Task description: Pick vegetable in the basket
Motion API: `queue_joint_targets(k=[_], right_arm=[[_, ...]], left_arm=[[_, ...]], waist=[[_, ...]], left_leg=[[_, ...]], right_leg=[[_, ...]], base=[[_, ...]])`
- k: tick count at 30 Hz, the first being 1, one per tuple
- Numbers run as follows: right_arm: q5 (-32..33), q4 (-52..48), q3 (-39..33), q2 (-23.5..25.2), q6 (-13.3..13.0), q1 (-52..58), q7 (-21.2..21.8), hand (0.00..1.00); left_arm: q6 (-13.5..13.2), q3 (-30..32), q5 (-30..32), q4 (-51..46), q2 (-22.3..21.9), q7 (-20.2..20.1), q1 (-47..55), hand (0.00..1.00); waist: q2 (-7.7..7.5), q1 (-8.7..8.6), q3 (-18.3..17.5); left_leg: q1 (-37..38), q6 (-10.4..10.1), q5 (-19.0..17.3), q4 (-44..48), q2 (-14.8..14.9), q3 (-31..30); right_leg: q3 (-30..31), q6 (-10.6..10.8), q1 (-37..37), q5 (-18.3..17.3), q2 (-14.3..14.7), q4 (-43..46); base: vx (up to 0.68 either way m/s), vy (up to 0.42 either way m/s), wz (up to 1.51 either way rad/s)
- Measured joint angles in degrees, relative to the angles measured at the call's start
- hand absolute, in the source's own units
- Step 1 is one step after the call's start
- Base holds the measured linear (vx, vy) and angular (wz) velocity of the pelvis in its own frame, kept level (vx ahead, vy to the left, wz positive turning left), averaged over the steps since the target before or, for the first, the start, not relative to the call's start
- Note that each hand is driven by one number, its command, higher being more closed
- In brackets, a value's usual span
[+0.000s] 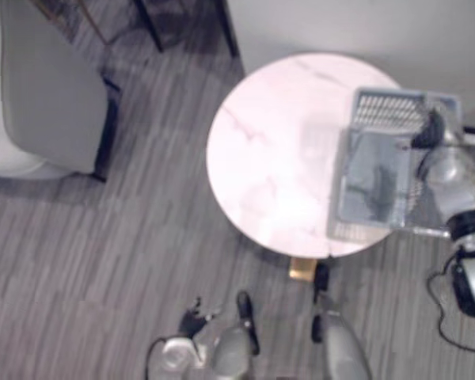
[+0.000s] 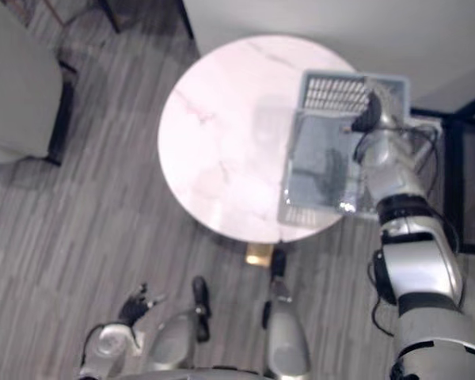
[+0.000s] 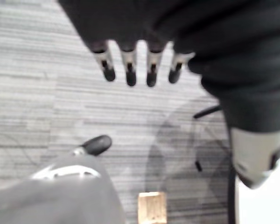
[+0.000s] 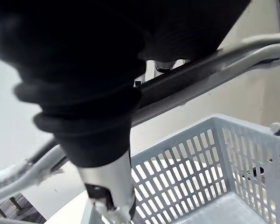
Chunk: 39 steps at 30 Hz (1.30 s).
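- The basket point(image 1: 396, 111) sits at the table's point(image 1: 269, 150) right edge and partly overhangs it, which keeps it within the right arm's reach.
- The right hand point(image 1: 430, 133) is over the basket. Its fingers look hooked over the dark handle point(image 4: 196, 74), with the thumb underneath, probably to steady or lift the basket.
- A dark smear lies on the basket's floor. Whether it is the vegetable or a shadow cannot be told.
- The left hand point(image 3: 130, 70) hangs below the table's near edge with its fingers straight and apart, idle and out of the way.
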Motion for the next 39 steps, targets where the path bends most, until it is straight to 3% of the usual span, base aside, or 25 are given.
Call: queue_joint_targets(k=[7,10,12,14,15,17,18,19,20,21,22,23,24,25,26,27,29,31,32,34,35,36,37,38,39], right_arm=[[0.07,0.34,0.18,-0.12,-0.63,-3.84,-0.63,1.0],[1.05,-1.46,0.61,1.92,-0.34,-2.41,-0.62,1.0],[1.17,-7.44,0.65,3.98,-0.14,3.53,-0.57,1.0],[2.66,-14.91,-0.77,5.05,0.22,11.3,0.01,1.0],[2.97,-16.57,-1.43,5.49,0.25,13.25,0.16,1.0],[5.42,-27.34,-8.11,10.46,0.8,27.38,1.63,1.0],[5.83,-31.7,-11.62,13.07,0.93,33.49,1.81,1.0],[6.4,-33.76,-13.65,14.3,1.02,36.51,1.81,1.0],[7.1,-35.94,-16.43,16.12,1.18,40.51,1.75,1.0],[7.27,-36.92,-18.74,17.82,1.42,43.33,1.7,1.0],[7.37,-37.48,-19.84,19.93,2.35,46.45,1.66,1.0],[7.62,-38.18,-19.94,20.67,2.45,48.28,1.58,1.0],[7.76,-38.75,-19.74,22.84,2.45,52.46,1.51,1.0],[7.77,-38.37,-19.59,26.7,2.55,54.84,1.43,1.0],[7.82,-37.81,-20.12,28.46,2.69,55.37,1.43,1.0],[8.46,-37.64,-20.89,29.77,2.84,55.16,1.35,1.0],[9.93,-37.14,-20.4,30.17,2.23,56.18,1.23,1.0],[11.32,-36.02,-19.88,30.43,2.2,57.04,1.43,1.0],[11.59,-35.71,-19.82,31.4,1.81,58.12,1.44,1.0],[12.4,-35.5,-19.91,31.89,1.86,60.58,1.5,1.0],[14.02,-35.18,-19.95,31.39,1.86,63.72,1.54,1.0],[14.49,-33.95,-19.7,30.99,1.85,64.91,1.5,1.0],[14.63,-32.52,-19.49,30.91,1.91,65.3,1.49,1.0],[15.26,-29.17,-18.44,30.91,2.07,65.57,1.58,1.0],[15.92,-25.8,-18.15,30.81,2.14,65.24,1.57,1.0]], left_arm=[[-0.03,-1.09,-0.57,-0.18,-0.23,0.8,-1.13,0.0],[0.01,-0.48,-0.8,-0.92,-0.83,1.4,-1.21,0.0],[0.04,0.85,-2.72,-2.22,-2.45,1.69,-0.46,0.0],[0.16,0.91,-2.79,-2.3,-2.76,1.64,-0.53,0.0],[0.18,0.94,-2.77,-2.31,-2.66,1.62,-0.52,0.0],[0.75,0.29,-1.83,-2.39,-1.85,1.26,-0.39,0.0],[0.87,-0.8,-1.39,-2.37,-1.46,0.88,-0.91,0.0],[0.91,-1.35,-0.77,-2.32,-1.21,0.65,-1.47,0.0],[0.91,-1.79,0.34,-2.37,-0.92,0.11,-2.29,0.0],[1.09,-1.66,0.7,-2.39,-0.78,-0.48,-3.17,0.0],[1.64,-0.96,0.72,-2.81,-0.33,-1.08,-3.68,0.0],[1.98,-0.79,0.74,-2.98,-0.04,-1.29,-3.53,0.0],[2.67,0.38,1.21,-3.57,0.63,-1.68,-2.39,0.0],[2.56,1.69,1.95,-4.42,2.48,-1.83,-0.7,0.0],[2.51,2.24,2.06,-4.4,3.48,-1.94,-1.02,0.0],[2.51,2.93,2.3,-4.2,3.84,-2.24,-1.64,0.0],[3.2,3.13,2.36,-2.79,3.8,-2.43,-0.23,0.0],[3.23,3.18,2.36,-2.39,3.48,-2.52,0.31,0.0],[3.38,3.19,2.35,-1.51,3.29,-2.75,1.0,0.0],[3.37,3.26,2.37,-0.38,1.85,-2.82,0.66,0.0],[3.29,3.31,2.4,-0.11,-0.03,-2.81,1.59,0.0],[3.23,3.33,2.4,0.12,-1.15,-2.79,2.54,0.0],[3.12,3.31,2.41,0.26,-1.53,-2.81,3.17,0.0],[3.07,3.21,2.37,0.5,-1.98,-2.63,4.68,0.0],[3.11,3.31,2.08,0.44,-2.35,-2.64,5.52,0.0]], waist=[[-0.32,0.36,1.2],[-0.91,1.83,1.57],[-1.0,2.62,1.58],[-1.84,1.37,1.49],[-2.39,1.1,1.41],[-5.83,-1.26,0.54],[-6.47,-3.02,0.19],[-6.56,-3.62,0.11],[-6.63,-4.59,0.08],[-6.52,-5.24,0.03],[-6.54,-5.35,-0.06],[-6.68,-5.45,-0.12],[-8.26,-5.81,-1.18],[-11.56,-4.78,-2.78],[-12.25,-4.0,-4.33],[-11.73,-2.4,-4.89],[-10.67,-2.87,-6.8],[-10.43,-2.67,-8.57],[-10.69,-2.78,-9.48],[-9.61,-3.21,-10.19],[-7.6,-3.04,-11.56],[-6.21,-2.98,-12.38],[-5.78,-2.83,-12.62],[-6.24,-2.23,-12.56],[-6.34,-1.06,-12.64]], left_leg=[[-1.74,0.45,-1.18,2.26,-1.2,0.15],[-4.71,0.7,-7.72,13.93,-0.55,-10.27],[-3.19,0.14,-14.02,19.27,-0.14,-17.77],[0.17,-0.07,-17.63,18.62,0.59,-16.41],[0.81,0.11,-17.75,18.44,0.46,-15.65],[6.42,0.9,-18.06,15.78,-0.95,-9.84],[7.44,1.44,-18.07,14.96,-1.8,-7.83],[7.96,1.71,-18.1,15.01,-2.14,-6.79],[9.02,2.05,-18.12,14.94,-2.48,-5.37],[9.89,2.82,-17.59,14.44,-2.37,-2.72],[12.2,3.33,-16.75,14.25,-2.33,2.23],[13.81,3.33,-16.75,14.5,-2.47,3.9],[16.57,3.39,-16.76,16.92,-3.08,7.51],[14.82,6.65,-19.53,18.86,-4.64,9.52],[13.88,7.9,-20.1,12.96,-6.79,11.23],[12.96,9.34,-12.54,6.81,-6.12,16.4],[15.71,8.74,-12.45,5.7,-5.01,26.16],[16.04,8.44,-12.28,6.36,-4.44,32.24],[16.8,8.06,-12.07,7.86,-4.13,36.4],[17.56,7.3,-11.64,15.34,-1.37,39.3],[18.76,6.62,-11.04,24.51,2.73,39.97],[18.32,8.83,-9.37,31.59,5.93,38.42],[17.35,13.12,-6.72,36.9,7.48,35.28],[13.05,17.77,1.09,45.73,6.82,23.77],[7.63,10.71,-5.44,50.97,4.48,12.3]], right_leg=[[3.78,0.81,-2.01,0.96,-0.17,-0.33],[7.73,0.64,-1.85,1.1,1.81,0.54],[12.2,0.68,-1.07,1.1,4.76,1.4],[14.58,1.18,0.31,1.44,5.97,1.38],[15.27,1.27,0.56,1.5,5.96,1.38],[20.08,1.73,2.02,1.78,5.67,1.34],[21.67,1.83,2.05,1.85,5.29,1.35],[21.67,1.77,1.99,1.82,5.08,1.4],[21.33,0.63,1.86,1.2,4.93,1.58],[15.86,-5.97,0.32,-1.06,4.28,4.02],[0.96,-19.06,-4.17,-7.93,1.17,14.25],[-3.1,-20.65,-4.55,-8.48,-0.32,17.55],[-7.46,-20.59,-3.06,-5.85,-1.86,19.35],[-6.18,-20.7,-0.22,-3.9,-1.06,11.32],[-8.58,-20.56,0.51,-4.85,-1.12,7.48],[-20.1,-17.23,-1.17,-10.93,-2.85,12.64],[-29.68,-12.49,0.35,-14.37,-8.66,22.99],[-34.13,-10.42,2.94,-13.04,-10.05,23.92],[-33.62,-5.19,4.97,-10.92,-9.01,19.21],[-30.13,-4.25,7.96,-8.82,-4.66,11.2],[-25.48,-4.11,10.7,-8.23,-1.95,8.11],[-22.67,-4.67,12.4,-8.82,0.16,7.3],[-20.32,-5.44,13.63,-9.72,1.12,6.85],[-15.6,-6.2,15.87,-10.68,1.56,6.21],[-11.29,-5.05,16.39,-12.12,1.74,6.98]], base=[[-0.01,0.01,-0.15],[-0.01,-0.004,-0.77],[-0.05,0.037,-1.2],[-0.05,0.146,-0.81],[-0.03,0.126,-0.88],[0.0,0.103,-1.1],[-0.02,0.123,-0.86],[0.0,0.089,-0.65],[0.0,0.054,-0.63],[0.02,0.107,-1.42],[0.01,0.078,-1.55],[0.04,0.108,-1.96],[0.0,0.032,-1.9],[-0.06,0.051,-2.13],[-0.21,0.063,-2.79],[-0.21,0.101,-3.02],[-0.05,0.059,-2.84],[0.07,-0.014,-2.06],[0.17,-0.135,-1.85],[0.26,-0.205,-1.84],[0.24,-0.143,-1.68],[0.25,-0.129,-1.74],[0.31,-0.14,-1.67],[0.37,-0.077,-1.93],[0.37,-0.034,-1.88]])
